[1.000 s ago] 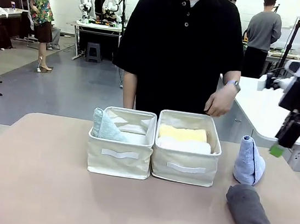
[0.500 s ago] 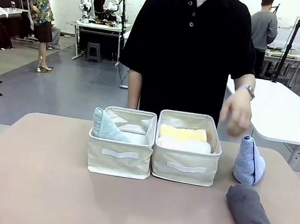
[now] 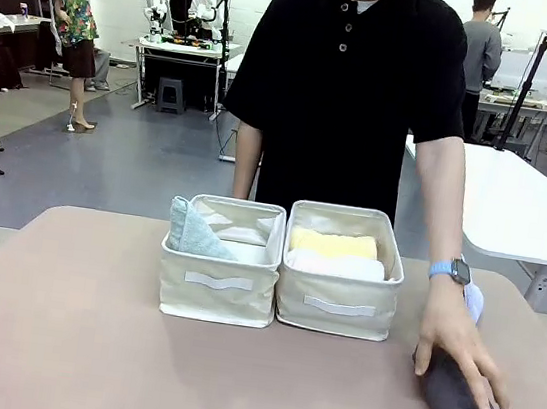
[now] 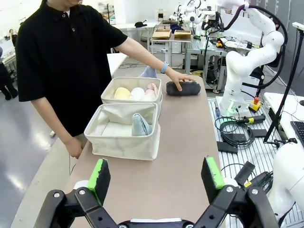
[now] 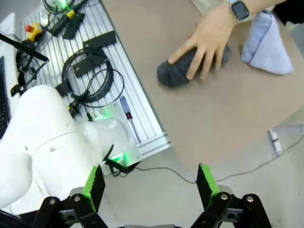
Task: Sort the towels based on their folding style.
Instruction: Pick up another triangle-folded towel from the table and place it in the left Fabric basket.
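the left end effector hangs with its fingers wide apart and empty above the near end of the surface. the right end effector is likewise spread with nothing between its pads, out past the surface's edge above the floor. beyond it the person's hand lies flat on the dark grey roll, which lies on the surface to the robot's right of the bins. the light blue cone stands just beside it. the right bin holds the yellow roll, white roll and pink roll. the left bin holds the pale grey-green cone.
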### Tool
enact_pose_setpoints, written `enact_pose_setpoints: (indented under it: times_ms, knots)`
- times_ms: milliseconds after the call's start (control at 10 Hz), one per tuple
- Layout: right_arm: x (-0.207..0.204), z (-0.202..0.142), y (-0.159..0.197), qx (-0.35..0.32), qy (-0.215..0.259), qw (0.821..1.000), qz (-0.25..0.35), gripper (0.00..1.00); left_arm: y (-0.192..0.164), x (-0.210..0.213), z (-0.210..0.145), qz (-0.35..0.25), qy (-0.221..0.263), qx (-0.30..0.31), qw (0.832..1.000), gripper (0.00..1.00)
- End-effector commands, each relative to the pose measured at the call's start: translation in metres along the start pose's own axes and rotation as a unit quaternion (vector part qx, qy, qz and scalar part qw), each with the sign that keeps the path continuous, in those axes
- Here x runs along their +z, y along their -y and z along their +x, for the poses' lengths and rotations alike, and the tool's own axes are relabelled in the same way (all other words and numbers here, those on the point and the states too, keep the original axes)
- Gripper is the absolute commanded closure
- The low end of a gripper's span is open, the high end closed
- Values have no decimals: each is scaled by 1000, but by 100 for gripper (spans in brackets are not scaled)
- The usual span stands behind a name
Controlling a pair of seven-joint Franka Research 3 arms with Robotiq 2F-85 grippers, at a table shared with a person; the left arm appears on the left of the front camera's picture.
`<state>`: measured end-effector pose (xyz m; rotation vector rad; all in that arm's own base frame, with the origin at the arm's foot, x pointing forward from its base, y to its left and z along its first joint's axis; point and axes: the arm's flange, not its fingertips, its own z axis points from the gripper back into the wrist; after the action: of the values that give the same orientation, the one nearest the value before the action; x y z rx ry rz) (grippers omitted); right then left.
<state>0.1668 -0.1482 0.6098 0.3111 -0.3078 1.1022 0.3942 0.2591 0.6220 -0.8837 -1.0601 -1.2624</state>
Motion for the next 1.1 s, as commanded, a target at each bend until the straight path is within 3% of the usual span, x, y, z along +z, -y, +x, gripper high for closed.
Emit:
enact_pose_setpoints:
  times_ms: [0,500,600,700,800,1000]
  knots:
    - [-8,17,9,4,-6,1000,7,0,3,-2,-1,5,-4,-1,1000,0]
    - [-12,32,16,1,-8,1000,6,0,3,-2,-1,5,-4,-1,1000,0]
    - [-16,41,22,-29,3,999,-24,0,3,-2,-1,5,-4,-1,1000,0]
    - [-22,60,32,-63,13,996,-60,0,3,-2,-1,5,-4,-1,1000,0]
    - [-34,98,47,-106,-14,989,-105,0,3,-2,-1,5,-4,-1,1000,0]
    - [-65,178,90,-153,-63,978,-129,0,3,-2,-1,5,-4,-1,1000,0]
